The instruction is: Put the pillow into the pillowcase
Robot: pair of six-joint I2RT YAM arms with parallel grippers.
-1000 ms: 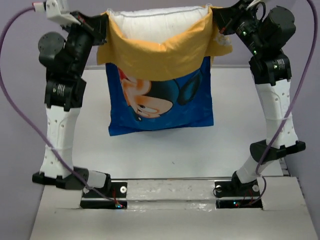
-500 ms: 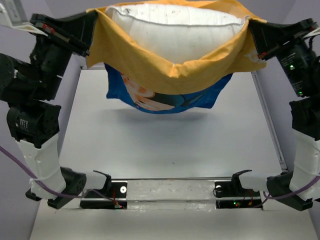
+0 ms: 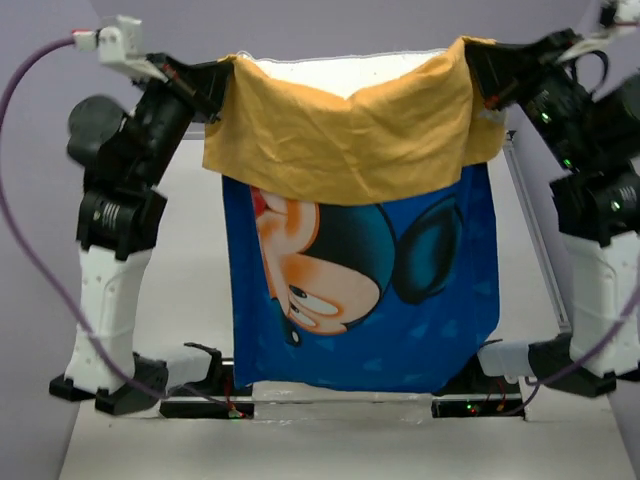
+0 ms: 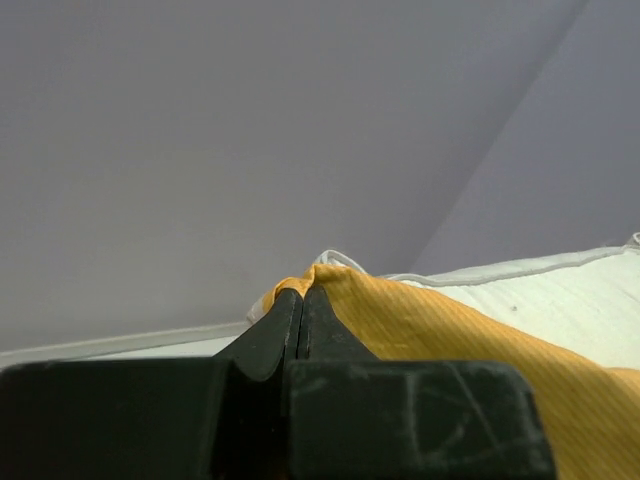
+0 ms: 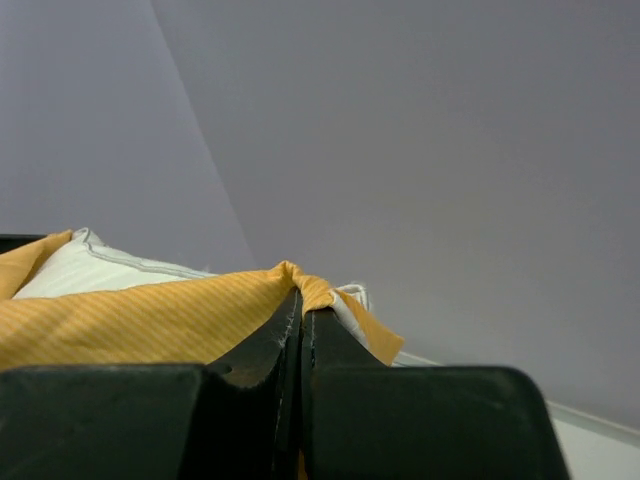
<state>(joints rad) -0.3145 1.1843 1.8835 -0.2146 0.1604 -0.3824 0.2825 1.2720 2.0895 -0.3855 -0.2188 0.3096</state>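
A pale grey tabletop [image 3: 185, 250] stood beneath plain lilac-grey walls [image 4: 250, 130]; the left tool [image 4: 302, 297] was clenched on the left top corner of the large fabric pillowcase [image 3: 360, 300], yellow-orange above, blue cartoon print below, hanging between the arms; the plump white fabric pillow [image 3: 345, 72] sat inside, only its top edge showing; the right tool [image 5: 301, 300] pinched the right corner.

plain lavender-grey walls [image 4: 200, 120], white tabletop [image 3: 190, 290], soft even light
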